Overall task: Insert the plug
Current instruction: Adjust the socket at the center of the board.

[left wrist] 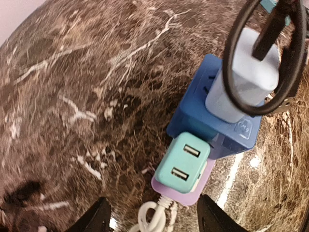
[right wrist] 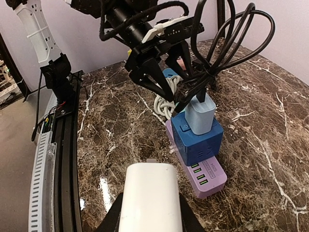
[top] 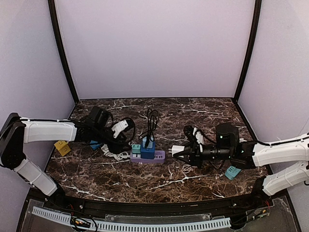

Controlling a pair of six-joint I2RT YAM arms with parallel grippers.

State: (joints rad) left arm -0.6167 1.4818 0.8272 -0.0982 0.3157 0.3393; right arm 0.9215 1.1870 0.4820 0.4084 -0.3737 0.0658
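Note:
A purple power strip [top: 153, 157] lies mid-table and carries a teal USB adapter [left wrist: 182, 163] at its left end. Beside that stands a blue cube adapter [right wrist: 198, 140] with a light-blue charger [right wrist: 200, 113] plugged on top. My right gripper [right wrist: 149, 212] is shut on a white plug [right wrist: 149, 198], held level just right of the strip's free end [right wrist: 207, 176] and apart from it. In the top view that plug [top: 177, 150] points toward the strip. My left gripper [left wrist: 153, 215] stands open above the strip's cord end, its fingers either side and holding nothing.
A looped black cable [right wrist: 227, 43] runs up from the light-blue charger. The strip's coiled white cord [top: 112, 153] lies to its left. A yellow block [top: 62, 148] sits far left, a teal piece [top: 232, 172] under the right arm, and a small white cable [top: 187, 169] nearby.

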